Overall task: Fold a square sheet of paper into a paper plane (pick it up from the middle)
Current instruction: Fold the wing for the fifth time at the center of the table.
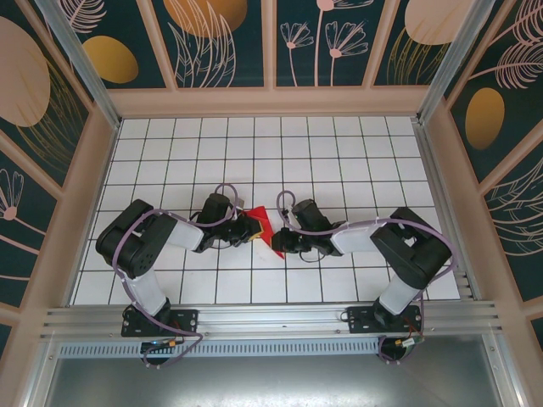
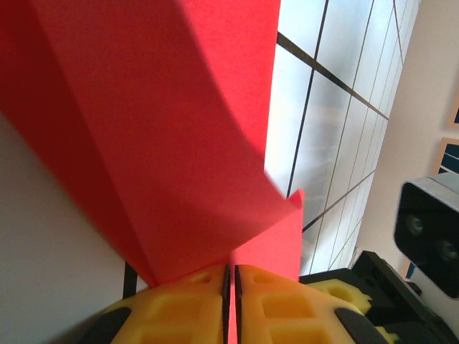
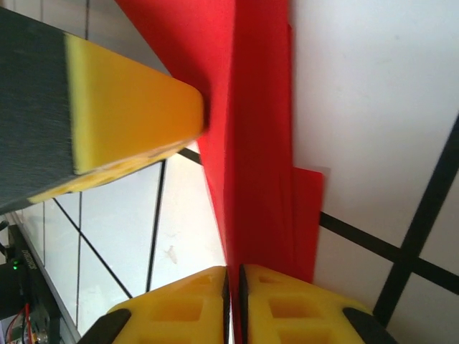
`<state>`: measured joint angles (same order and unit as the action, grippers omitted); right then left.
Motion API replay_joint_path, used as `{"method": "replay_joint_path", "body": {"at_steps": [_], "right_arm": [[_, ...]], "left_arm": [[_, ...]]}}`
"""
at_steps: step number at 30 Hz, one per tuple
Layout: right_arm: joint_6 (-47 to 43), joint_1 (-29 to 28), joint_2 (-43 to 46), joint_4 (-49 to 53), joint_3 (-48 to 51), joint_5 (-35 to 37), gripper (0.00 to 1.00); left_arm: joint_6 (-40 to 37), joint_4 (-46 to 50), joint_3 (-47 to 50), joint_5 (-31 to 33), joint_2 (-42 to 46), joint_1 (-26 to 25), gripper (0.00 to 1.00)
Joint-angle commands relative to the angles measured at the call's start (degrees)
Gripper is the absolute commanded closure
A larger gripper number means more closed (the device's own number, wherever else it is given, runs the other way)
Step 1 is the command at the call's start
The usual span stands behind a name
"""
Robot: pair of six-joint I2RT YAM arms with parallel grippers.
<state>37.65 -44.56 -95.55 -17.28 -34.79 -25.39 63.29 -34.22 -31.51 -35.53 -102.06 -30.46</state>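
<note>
The square sheet of paper (image 1: pixel 261 220) is bright red, folded into several layers and held up between the two arms at the middle of the tiled floor. My left gripper (image 1: pixel 252 227) is shut on it: in the left wrist view the yellow fingers (image 2: pixel 179 308) pinch the paper (image 2: pixel 165 129) at a fold corner. My right gripper (image 1: pixel 274 241) is shut on the opposite side, its pads clamping a layered edge of the paper (image 3: pixel 251 143). The left gripper's yellow finger (image 3: pixel 122 115) touches the paper further up. Whether the folded piece has the outline of the paper plane I cannot tell.
The white grid-tiled floor (image 1: pixel 339 161) spreads behind and beside the arms, enclosed by patterned walls (image 1: pixel 229 42). An aluminium rail (image 1: pixel 271 318) runs along the near edge by the arm bases. The right arm's black camera housing (image 2: pixel 430 236) sits close to the left gripper.
</note>
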Motion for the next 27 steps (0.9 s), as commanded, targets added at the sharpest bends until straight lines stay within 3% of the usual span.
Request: {"method": "replay_joint_path", "body": {"at_steps": [1, 15, 27], "right_arm": [[-1.3, 0.4, -2.3, 1.4, -0.5, 0.4, 0.89], [-1.3, 0.9, -4.0, 1.5, -0.4, 0.4, 0.92], [-0.9, 1.0, -4.9, 1.7, -1.0, 0.1, 0.92]], "left_arm": [[-2.2, 3.4, -0.3, 1.7, 0.2, -0.3, 0.85], [-4.5, 2.7, 0.7, -1.0, 8.0, -0.4, 0.76], [-4.4, 3.6, -1.1, 1.1, 4.2, -3.3, 0.85]]}}
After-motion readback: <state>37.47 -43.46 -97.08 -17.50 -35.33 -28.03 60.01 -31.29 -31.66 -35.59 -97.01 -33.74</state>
